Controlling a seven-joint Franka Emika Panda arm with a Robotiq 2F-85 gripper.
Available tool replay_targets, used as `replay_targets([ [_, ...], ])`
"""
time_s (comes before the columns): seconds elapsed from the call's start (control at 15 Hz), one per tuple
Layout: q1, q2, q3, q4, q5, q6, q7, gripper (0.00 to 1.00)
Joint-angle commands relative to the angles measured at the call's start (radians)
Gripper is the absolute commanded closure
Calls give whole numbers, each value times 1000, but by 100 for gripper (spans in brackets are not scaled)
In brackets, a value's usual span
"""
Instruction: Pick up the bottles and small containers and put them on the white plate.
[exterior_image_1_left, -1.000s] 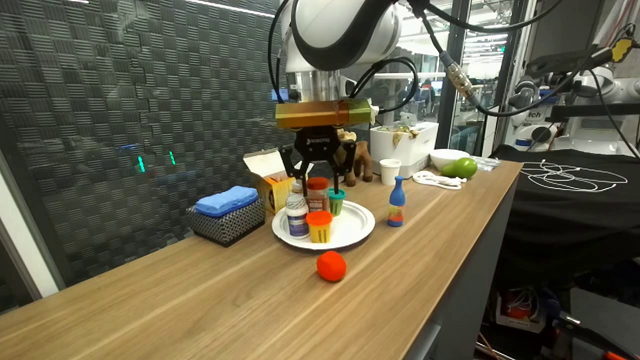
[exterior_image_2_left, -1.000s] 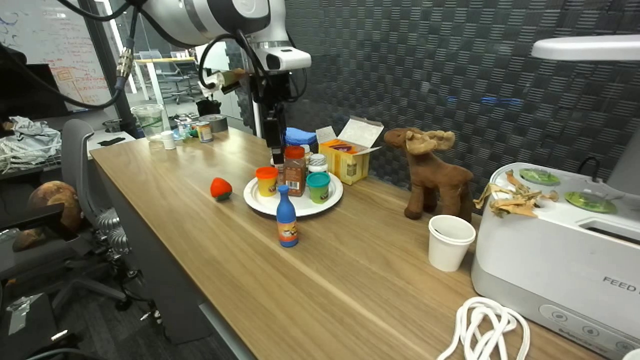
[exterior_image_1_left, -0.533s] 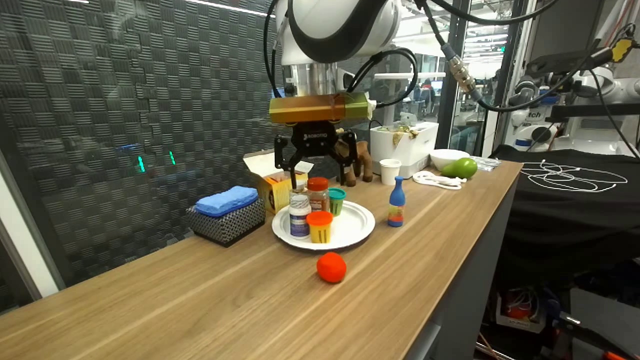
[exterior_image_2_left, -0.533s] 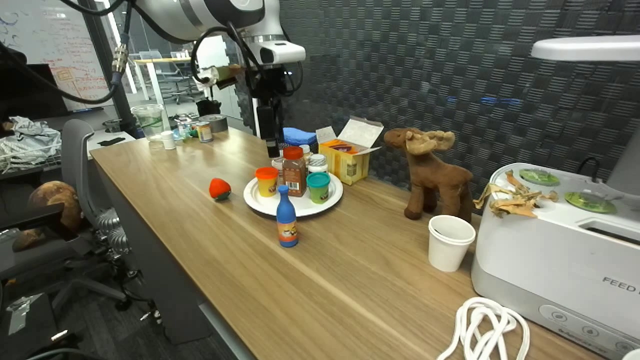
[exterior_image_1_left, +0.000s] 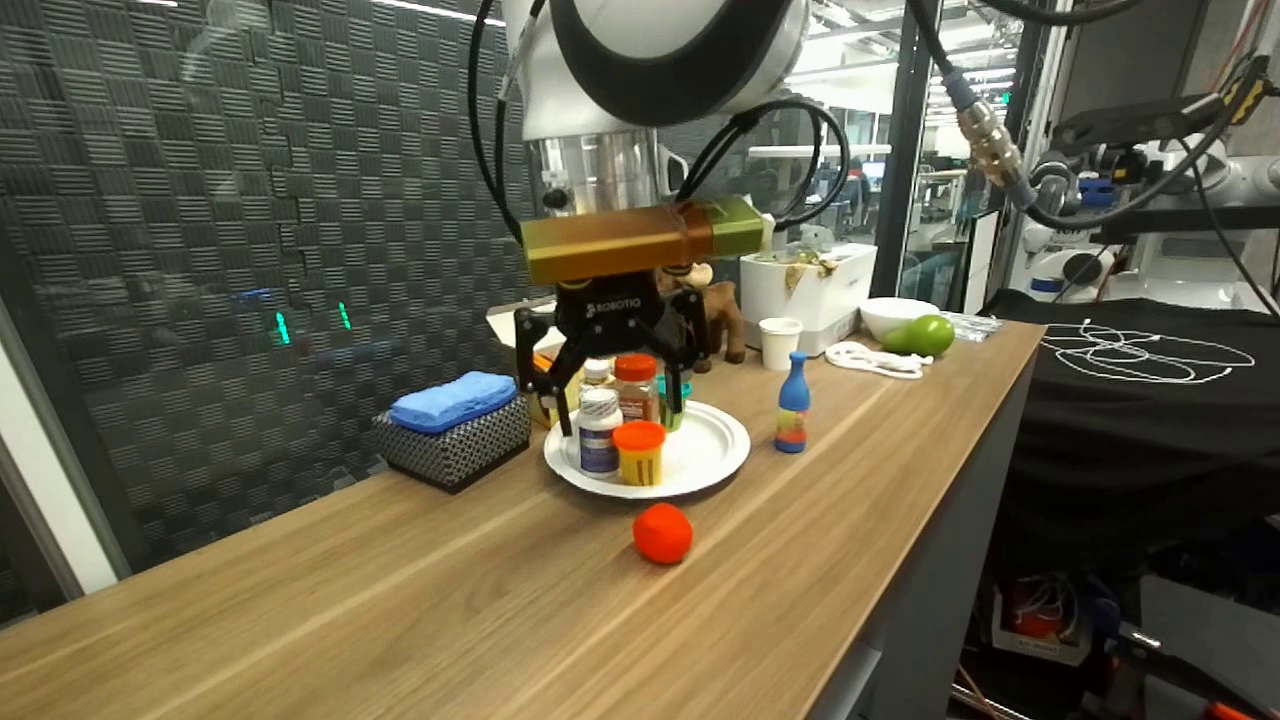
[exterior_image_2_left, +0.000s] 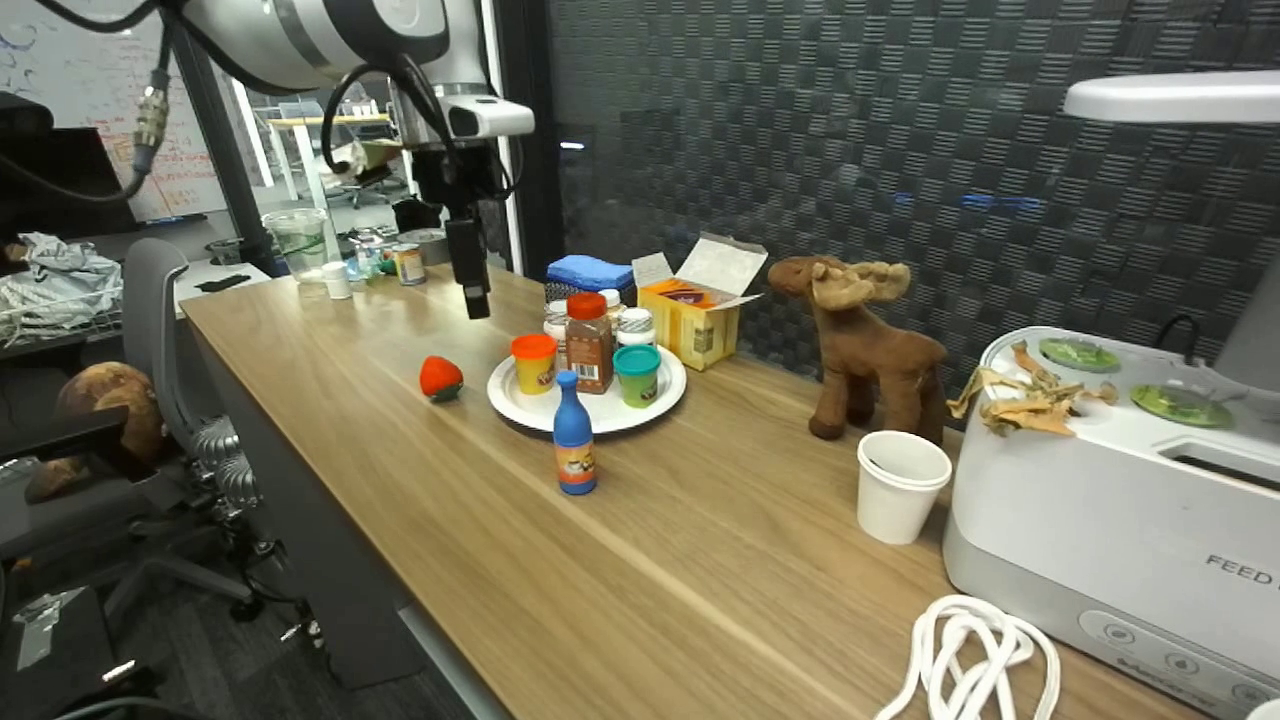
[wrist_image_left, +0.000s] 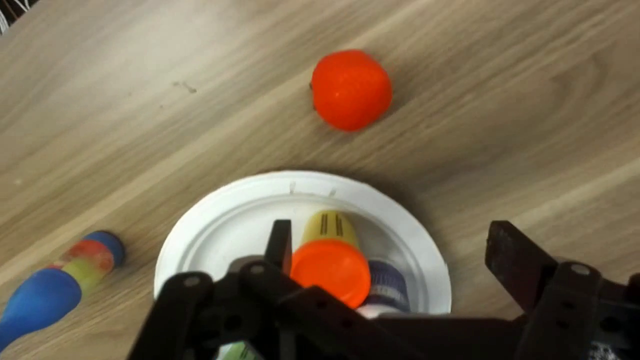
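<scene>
Since the jaws stand wide apart with nothing held between them, I log the end effector (exterior_image_2_left: 478, 306) as unloaded, hanging clear above the worktop (exterior_image_1_left: 400, 600). On the white plate (exterior_image_1_left: 712, 445): red-lidded jar (exterior_image_2_left: 590, 355), dark-labelled pill bottle (exterior_image_1_left: 599, 445), orange-lidded tub (exterior_image_1_left: 640, 462), teal-lidded tub (exterior_image_2_left: 637, 380), all upright, so I expect them to stay put. They crowd together, leaving bare plate on the side toward the blue bottle (exterior_image_1_left: 793, 415); likely room for it, by my judgement. That bottle stands upright on the worktop, near the plate; the red piece (exterior_image_1_left: 663, 533) lies near it too. My read: most placing done; jaws this wide suit approaching another item.
</scene>
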Motion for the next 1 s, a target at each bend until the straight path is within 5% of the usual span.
replay_targets([
  [0.0, 5, -25, 6, -110, 16, 108, -67, 0],
  [0.93, -27, -27, 3, -239, 192, 205, -309, 0],
])
